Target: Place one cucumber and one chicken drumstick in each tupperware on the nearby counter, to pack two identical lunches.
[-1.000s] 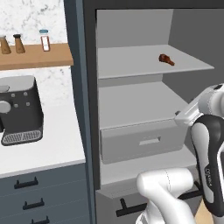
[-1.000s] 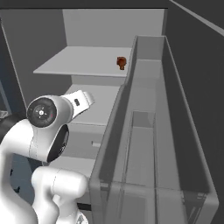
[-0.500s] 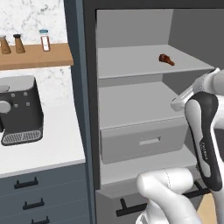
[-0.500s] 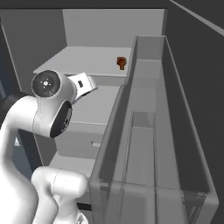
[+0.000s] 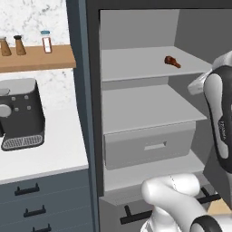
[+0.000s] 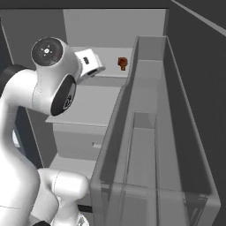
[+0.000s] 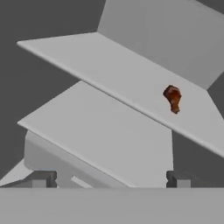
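Raised end effector (image 7: 111,179), drumstick (image 7: 172,98) ahead

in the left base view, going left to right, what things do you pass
Two brown shakers → blue-capped bottle on the wooden shelf, with the coffee machine below them → grey drawer in the open fridge → chicken drumstick → robot arm

Upper shelf (image 5: 136,63): bare except one chicken drumstick (image 5: 171,61) toward its right rear; wide free room to its left and front.
Middle shelf (image 5: 145,108): bare throughout, open at front.
Drawer (image 5: 149,145): shut below it.
Door bin (image 6: 154,145): walls the right side.
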You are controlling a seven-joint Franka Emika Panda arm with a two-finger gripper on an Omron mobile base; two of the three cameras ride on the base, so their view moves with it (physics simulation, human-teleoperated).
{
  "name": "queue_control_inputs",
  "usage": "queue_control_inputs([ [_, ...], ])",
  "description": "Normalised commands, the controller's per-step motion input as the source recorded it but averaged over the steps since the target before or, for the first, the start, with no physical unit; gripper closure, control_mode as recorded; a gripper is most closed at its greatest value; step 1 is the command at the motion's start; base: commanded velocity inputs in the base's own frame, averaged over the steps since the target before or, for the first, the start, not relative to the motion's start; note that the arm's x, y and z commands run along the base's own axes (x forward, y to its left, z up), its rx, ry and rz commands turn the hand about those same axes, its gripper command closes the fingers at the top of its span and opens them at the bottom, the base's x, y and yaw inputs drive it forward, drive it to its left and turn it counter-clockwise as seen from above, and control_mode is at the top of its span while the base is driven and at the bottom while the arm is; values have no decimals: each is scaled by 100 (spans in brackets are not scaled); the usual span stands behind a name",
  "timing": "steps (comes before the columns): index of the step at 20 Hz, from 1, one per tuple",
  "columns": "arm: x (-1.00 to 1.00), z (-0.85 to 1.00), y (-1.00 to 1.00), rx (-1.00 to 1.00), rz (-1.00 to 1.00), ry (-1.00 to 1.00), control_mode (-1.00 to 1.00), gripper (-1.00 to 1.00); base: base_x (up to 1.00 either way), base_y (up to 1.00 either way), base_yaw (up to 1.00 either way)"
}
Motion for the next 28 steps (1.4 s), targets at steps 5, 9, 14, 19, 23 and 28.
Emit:
queue_control_inputs([
  [5, 56, 0, 3, -3, -16, -15, -100, -100, 0, 0, 0],
  [9, 67, 0, 0, 0, -23, -20, -100, -100, 0, 0, 0],
  [14, 71, 0, -1, 0, -12, -3, -100, -100, 0, 0, 0],
  [19, 71, 0, -19, 0, -5, 0, -100, -100, 0, 0, 0],
  [23, 74, 0, -56, 3, 0, 0, -100, -100, 0, 0, 0],
  [28, 47, -6, -35, 1, 0, 0, -100, -100, 0, 0, 0],
])
